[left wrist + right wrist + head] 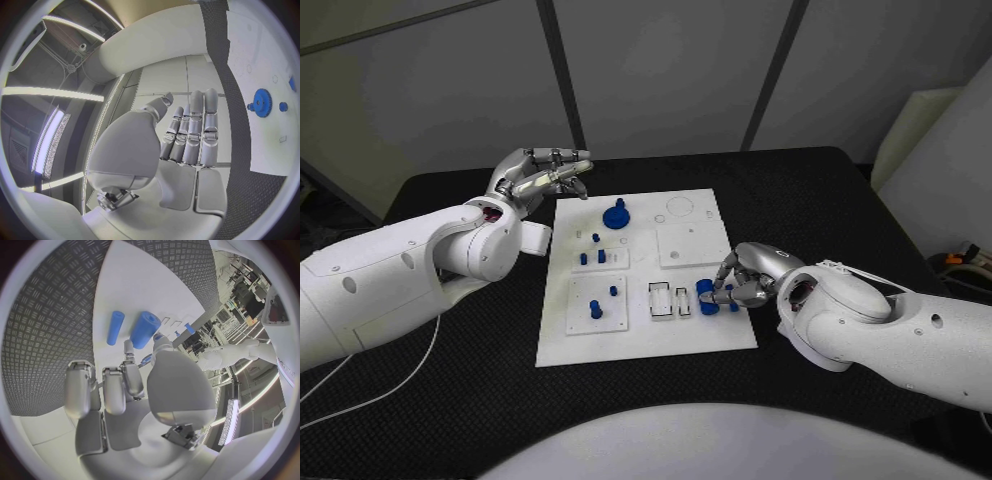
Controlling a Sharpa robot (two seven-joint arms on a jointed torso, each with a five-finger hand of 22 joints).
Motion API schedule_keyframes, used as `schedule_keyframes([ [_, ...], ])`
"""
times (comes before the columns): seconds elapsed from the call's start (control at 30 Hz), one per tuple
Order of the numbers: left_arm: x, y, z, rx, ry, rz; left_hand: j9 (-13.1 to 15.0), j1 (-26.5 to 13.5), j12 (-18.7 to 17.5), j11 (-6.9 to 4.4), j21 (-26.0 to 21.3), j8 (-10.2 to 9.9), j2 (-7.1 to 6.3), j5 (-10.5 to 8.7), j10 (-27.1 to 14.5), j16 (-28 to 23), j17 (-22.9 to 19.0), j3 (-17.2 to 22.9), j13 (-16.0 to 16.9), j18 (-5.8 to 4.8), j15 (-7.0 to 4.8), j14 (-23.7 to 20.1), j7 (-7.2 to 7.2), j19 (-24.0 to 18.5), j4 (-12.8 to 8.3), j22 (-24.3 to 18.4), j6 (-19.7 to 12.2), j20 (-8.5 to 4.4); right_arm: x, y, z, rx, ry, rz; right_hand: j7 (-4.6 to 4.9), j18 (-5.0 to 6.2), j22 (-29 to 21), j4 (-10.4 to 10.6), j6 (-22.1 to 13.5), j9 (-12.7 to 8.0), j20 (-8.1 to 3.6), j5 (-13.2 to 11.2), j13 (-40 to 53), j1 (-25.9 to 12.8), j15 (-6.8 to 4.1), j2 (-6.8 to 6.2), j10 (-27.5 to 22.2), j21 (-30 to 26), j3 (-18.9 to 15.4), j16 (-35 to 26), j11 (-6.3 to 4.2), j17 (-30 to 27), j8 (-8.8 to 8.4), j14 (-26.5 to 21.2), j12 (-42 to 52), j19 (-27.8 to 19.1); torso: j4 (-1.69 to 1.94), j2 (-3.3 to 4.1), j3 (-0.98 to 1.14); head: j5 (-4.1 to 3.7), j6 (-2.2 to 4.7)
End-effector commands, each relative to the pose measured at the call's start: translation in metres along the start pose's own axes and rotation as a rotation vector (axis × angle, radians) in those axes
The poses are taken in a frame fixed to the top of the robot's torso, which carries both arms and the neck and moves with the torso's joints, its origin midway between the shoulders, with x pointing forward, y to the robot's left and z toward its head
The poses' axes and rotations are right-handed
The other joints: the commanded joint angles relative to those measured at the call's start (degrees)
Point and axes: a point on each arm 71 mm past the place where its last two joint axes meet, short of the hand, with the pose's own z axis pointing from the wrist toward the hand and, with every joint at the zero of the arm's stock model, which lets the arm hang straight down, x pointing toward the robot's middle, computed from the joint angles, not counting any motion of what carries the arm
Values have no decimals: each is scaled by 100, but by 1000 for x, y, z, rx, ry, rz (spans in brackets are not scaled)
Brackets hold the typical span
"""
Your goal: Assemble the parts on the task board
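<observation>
Blue gear-topped part upright on white task board

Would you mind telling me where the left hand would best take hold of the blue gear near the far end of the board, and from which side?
Probably by the raised hub at its centre, from straight above. The blue gear lies flat on the task board, so its toothed rim offers little to pinch, while the hub stands up. The left hand hovers open just beyond the board's far left corner.
</observation>
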Motion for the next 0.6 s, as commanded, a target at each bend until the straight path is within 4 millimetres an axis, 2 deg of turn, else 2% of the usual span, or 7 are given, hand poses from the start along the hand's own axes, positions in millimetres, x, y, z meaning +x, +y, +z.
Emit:
schedule_keyframes([
  [0.03, 1, -2, 0, 10, 10, -4, 3, -13, 20, 2, 7, 24, 1, 19, -29, -29, -9, -20, -6, -29, 14, -22, 7, 19, 0, 3, -44, 19, 3, 0, 1, 20, 26, -49, -11, -31, 199, 6, -46, 7, 15, -20, 0, 2, 16, 60, -25, 22, -46, 30, 11, 701, 34, 424, -28, 68, 6, 4, 0, -1, 0],
  [0.23, 1, -1, 0, 4, 15, -6, 4, -20, 27, 2, 3, 29, 6, 19, -34, -28, -11, -29, -7, -29, 15, -23, 8, 16, 6, 1, -47, 21, 12, 1, 4, 27, 52, -61, -12, -32, 207, 1, -56, 29, 17, -31, 5, -1, 17, 95, -29, 26, -62, 35, 11, 711, 56, 425, -33, 69, 12, 7, -1, 3, 0],
  [0.37, 1, -1, 0, 2, 16, -7, 4, -20, 27, 2, 3, 29, 6, 19, -34, -28, -11, -29, -7, -29, 15, -23, 8, 16, 6, 1, -47, 21, 18, 1, 5, 34, 64, -63, -15, -34, 218, -13, -73, 67, 17, -10, 23, 57, 16, 164, -27, 32, -66, 39, 8, 719, 94, 426, -35, 71, 8, 6, -4, 15, 0],
  [0.6, 0, -1, -1, 2, 17, -7, 4, -20, 27, 2, 3, 29, 6, 19, -34, -28, -11, -29, -7, -29, 15, -23, 8, 16, 6, 1, -47, 21, 19, 1, 6, 43, 41, -41, -57, -42, 266, -31, -20, 190, 2, 204, 84, 219, -9, 326, 7, 59, -85, 57, -26, 755, 240, 432, -24, 89, 6, 8, -4, 20, 0],
])
